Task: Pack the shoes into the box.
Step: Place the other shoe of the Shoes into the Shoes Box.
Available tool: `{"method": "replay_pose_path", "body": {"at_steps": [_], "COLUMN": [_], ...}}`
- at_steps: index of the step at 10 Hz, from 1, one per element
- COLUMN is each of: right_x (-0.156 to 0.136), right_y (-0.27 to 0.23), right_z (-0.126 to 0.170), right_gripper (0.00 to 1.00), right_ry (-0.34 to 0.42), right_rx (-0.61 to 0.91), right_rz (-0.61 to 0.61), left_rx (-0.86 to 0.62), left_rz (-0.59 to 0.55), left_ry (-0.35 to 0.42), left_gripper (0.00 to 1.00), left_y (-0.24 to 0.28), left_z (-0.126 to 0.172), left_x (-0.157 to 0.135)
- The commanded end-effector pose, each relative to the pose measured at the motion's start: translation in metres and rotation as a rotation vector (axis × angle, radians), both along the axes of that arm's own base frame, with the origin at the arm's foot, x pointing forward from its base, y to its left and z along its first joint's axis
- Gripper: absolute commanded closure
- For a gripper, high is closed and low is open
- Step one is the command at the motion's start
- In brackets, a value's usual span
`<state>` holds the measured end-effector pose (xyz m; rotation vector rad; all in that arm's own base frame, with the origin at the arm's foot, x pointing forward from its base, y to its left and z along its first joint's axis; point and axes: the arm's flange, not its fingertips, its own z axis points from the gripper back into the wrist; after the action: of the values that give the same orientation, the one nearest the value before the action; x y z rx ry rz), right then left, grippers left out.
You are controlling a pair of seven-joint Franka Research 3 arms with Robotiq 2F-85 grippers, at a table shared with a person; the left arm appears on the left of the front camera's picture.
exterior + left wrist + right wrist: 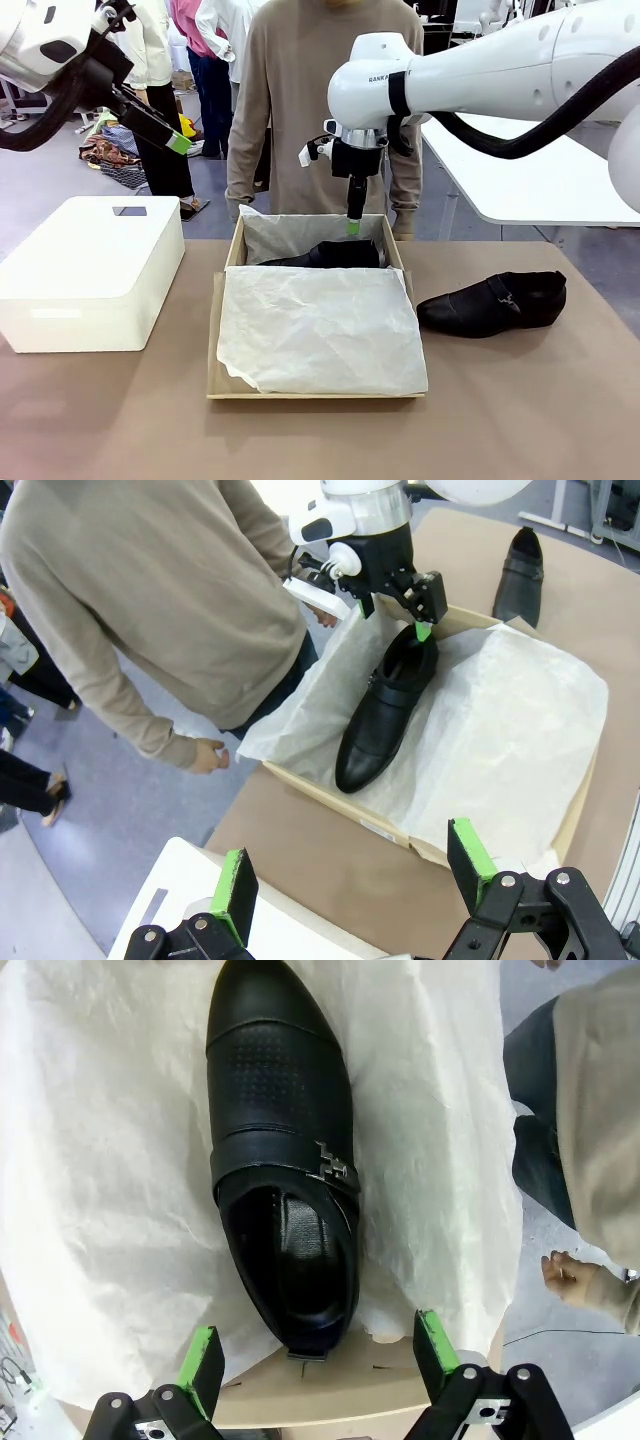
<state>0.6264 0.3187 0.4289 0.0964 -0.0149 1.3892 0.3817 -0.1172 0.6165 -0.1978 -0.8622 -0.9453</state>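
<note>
The tan cardboard box [214,345] stands mid-table, lined with white tissue paper [320,325]. One black shoe [335,254] lies in its far end on the tissue, and in the right wrist view this shoe [285,1180] points away from me. My right gripper [354,226] hangs open just above the heel, green pads [203,1355] on either side and holding nothing. The other shoe [492,303] lies on the table to the right of the box. My left gripper [178,142] is raised at the far left, open and empty, its fingers [236,892] spread wide.
A large white rounded box [90,270] sits left of the cardboard box. A person [320,100] in a beige sweater stands at the far edge behind the box, one hand [570,1278] hanging by their side. Bare table lies in front and to the right.
</note>
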Motion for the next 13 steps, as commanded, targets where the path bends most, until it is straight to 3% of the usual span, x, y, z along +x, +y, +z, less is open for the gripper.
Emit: {"method": "replay_pose_path", "body": {"at_steps": [1,6,9,13], "right_x": [-0.007,-0.046,-0.068,-0.084], "right_y": [-0.009,-0.081,-0.145,-0.215], "right_z": [0.020,0.084,0.096,0.085], "right_gripper": [0.00,0.00,0.00,0.00], "right_ry": [-0.024,-0.136,-0.178,-0.143], "right_rx": [0.004,-0.073,-0.127,-0.116], "right_rz": [0.017,0.084,0.110,0.055], "left_rx": [-0.015,-0.015,-0.015,-0.015], "left_rz": [-0.008,-0.008,-0.008,-0.008], "left_ry": [0.003,0.003,0.003,0.003], "left_gripper": [0.00,0.00,0.00,0.00], "left_y": [0.002,0.002,0.002,0.002], "left_z": [0.000,0.000,0.000,0.000], "left_x": [-0.001,-0.001,-0.001,-0.001]}}
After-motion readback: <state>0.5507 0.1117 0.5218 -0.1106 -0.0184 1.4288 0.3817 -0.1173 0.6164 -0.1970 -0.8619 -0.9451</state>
